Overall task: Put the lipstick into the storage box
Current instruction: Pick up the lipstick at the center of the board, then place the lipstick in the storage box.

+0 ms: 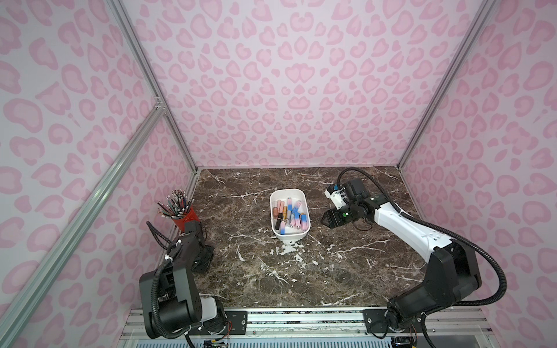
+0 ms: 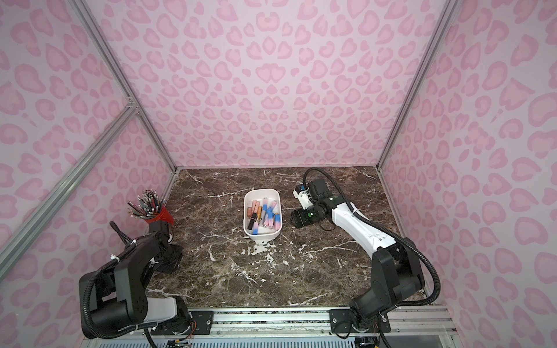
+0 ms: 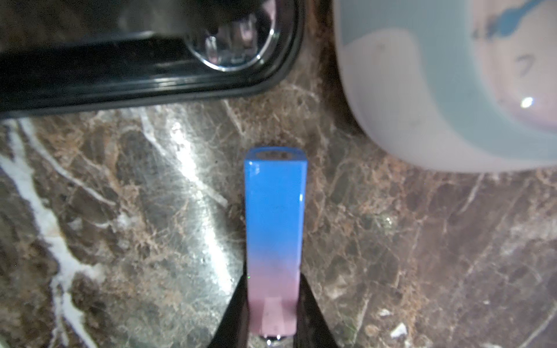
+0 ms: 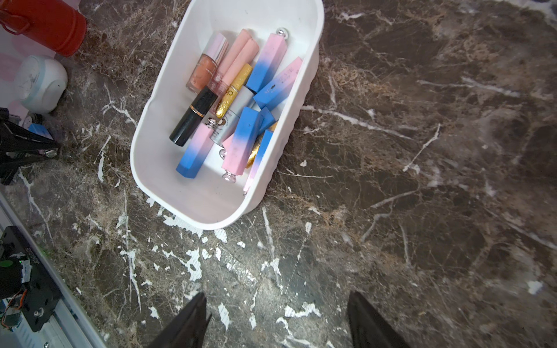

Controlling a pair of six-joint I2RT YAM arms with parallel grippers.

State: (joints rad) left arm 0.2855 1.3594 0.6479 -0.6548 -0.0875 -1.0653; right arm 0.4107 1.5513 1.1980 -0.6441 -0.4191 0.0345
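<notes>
Brown veined marble table carries the white rounded plastic storage box at centre. At its 3 o'clock the right gripper gapes wide, empty. At 8 o'clock the left gripper pinches the blue-to-pink square lipstick tube, outside the box.

Bright even light, tabletop glare, bg sharp

Nothing reads clearly. A blue-and-pink lipstick tube in the storage box bears faint lettering, perhaps starting with M, and a gold tube carries dark script, both too small to read.
</notes>
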